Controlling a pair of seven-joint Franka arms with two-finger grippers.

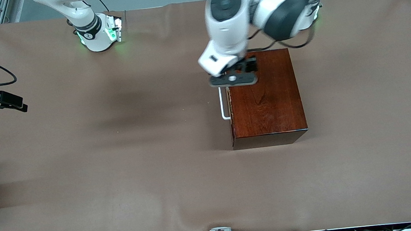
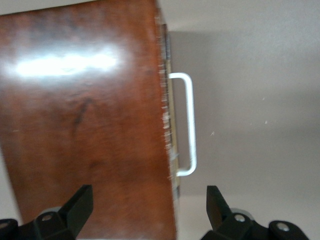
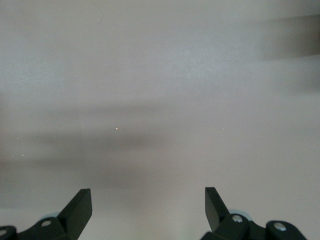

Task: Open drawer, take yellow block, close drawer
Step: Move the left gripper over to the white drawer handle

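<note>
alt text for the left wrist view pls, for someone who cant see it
The left gripper hangs with open jaws above a glossy mahogany box, over the edge where the shut drawer sits. The drawer's white U-shaped handle sticks out over the brown table cover; nothing is gripped.

A glossy mahogany-red box (image 1: 266, 98) with darker grain streaks carries a white bar handle (image 1: 223, 106) at its nine o'clock edge, on a plain matte brown table cover (image 1: 119, 157); the white arms end in black fingers (image 2: 80, 202).
</note>
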